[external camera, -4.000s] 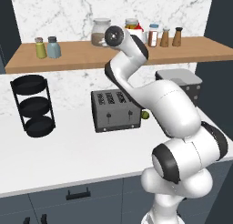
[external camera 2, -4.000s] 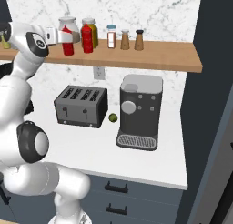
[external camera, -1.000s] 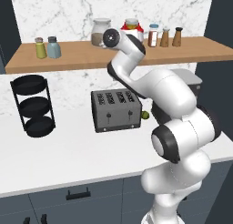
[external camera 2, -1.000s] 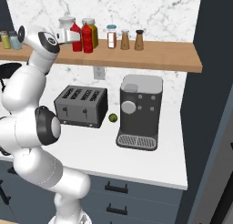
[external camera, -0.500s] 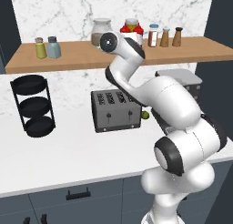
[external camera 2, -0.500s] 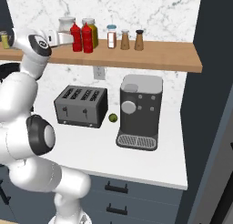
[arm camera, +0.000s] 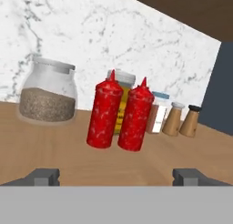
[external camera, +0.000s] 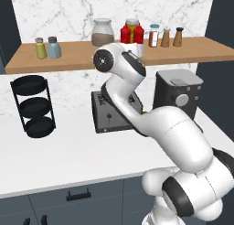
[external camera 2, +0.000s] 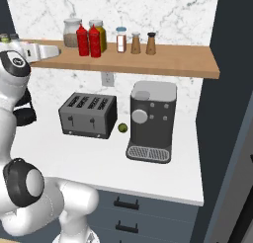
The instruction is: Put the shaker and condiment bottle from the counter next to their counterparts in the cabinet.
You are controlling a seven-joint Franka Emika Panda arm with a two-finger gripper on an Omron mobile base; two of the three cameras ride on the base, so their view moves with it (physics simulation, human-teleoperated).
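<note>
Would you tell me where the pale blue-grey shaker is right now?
In the left base view the shaker stands at the left end of the cabinet, right beside the yellow-green shaker.

In the left base view, the robot arm (external camera: 125,77) covers the middle of the toaster (external camera: 106,116) and the lower part of the coffee machine (external camera: 180,91). The two red bottles (external camera: 131,34) hide the lower part of a yellow jar (external camera: 132,23) behind them. In the hand view, that jar (arm camera: 122,77) shows its lid and a strip of its body between the bottles, whose caps look alike, too blurred to tell apart. In the right base view, the robot's hand hides all but the tops of two small shakers (external camera 2: 9,38).
</note>
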